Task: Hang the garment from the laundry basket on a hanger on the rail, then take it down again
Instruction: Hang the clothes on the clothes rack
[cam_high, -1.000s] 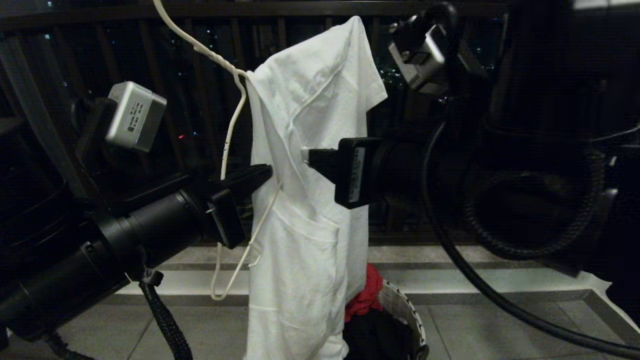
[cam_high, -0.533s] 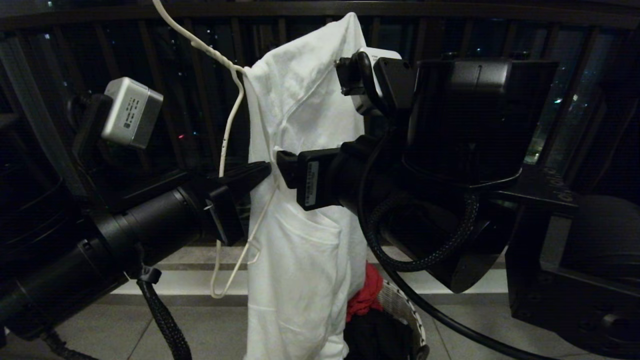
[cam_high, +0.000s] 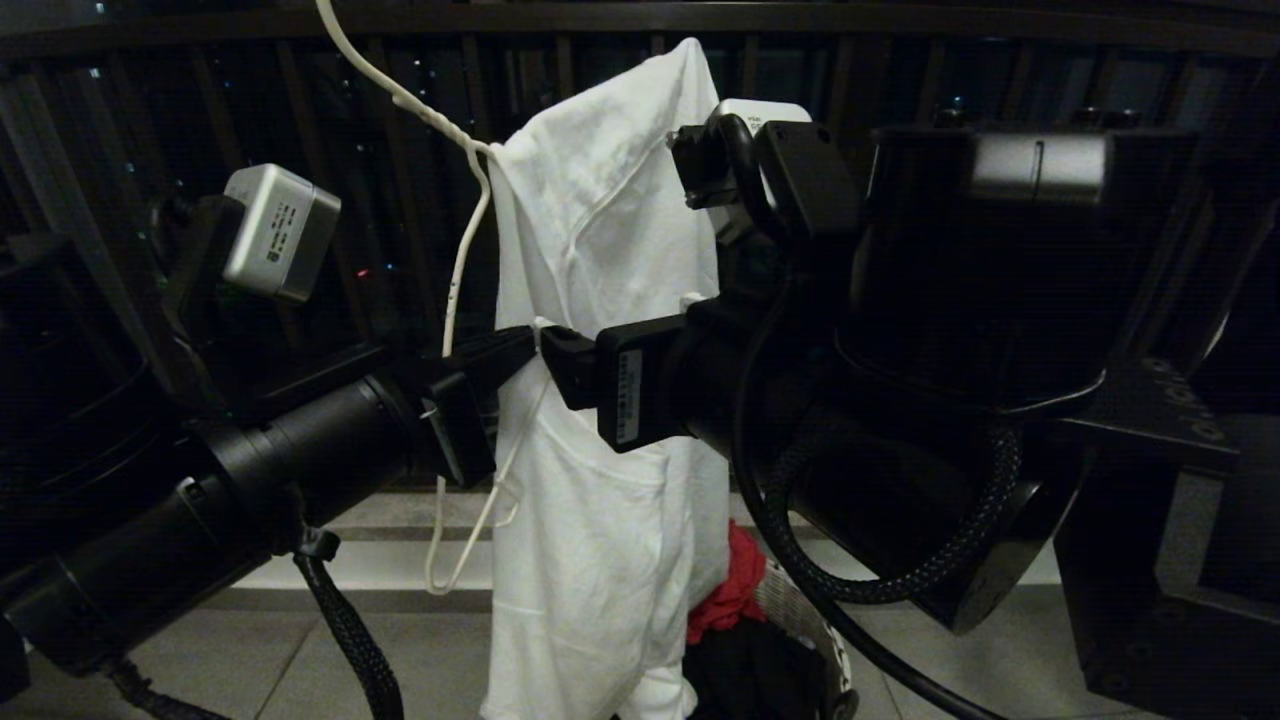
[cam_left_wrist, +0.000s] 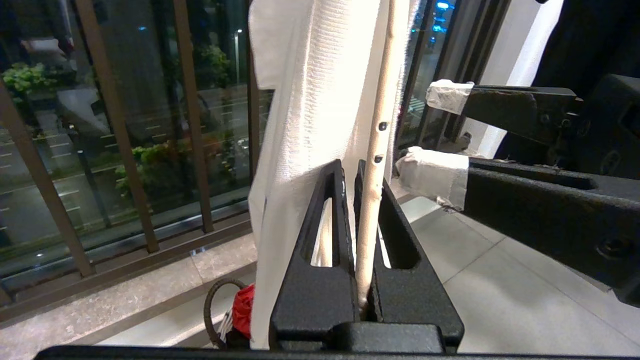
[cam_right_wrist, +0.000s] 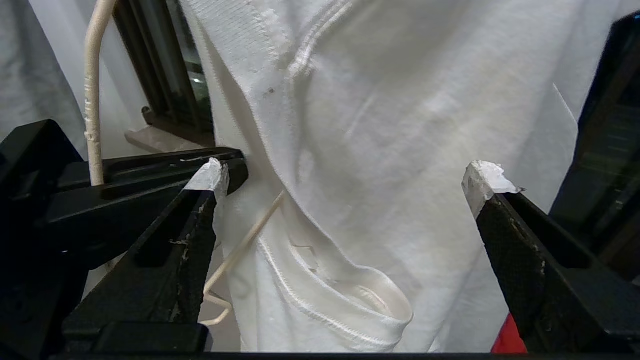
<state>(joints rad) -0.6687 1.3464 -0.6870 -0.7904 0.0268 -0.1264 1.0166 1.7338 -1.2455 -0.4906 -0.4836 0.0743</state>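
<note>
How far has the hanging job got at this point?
Done: the white T-shirt is out of the laundry basket and draped over one side of the wire hanger. In hand: the left gripper is shut on the hanger's wire, while the right gripper stands open in front of the shirt. Left: seating the shirt fully, hanging it, taking it down.

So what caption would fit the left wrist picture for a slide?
Left gripper shut on the white wire hanger, T-shirt draped beside it.
</note>
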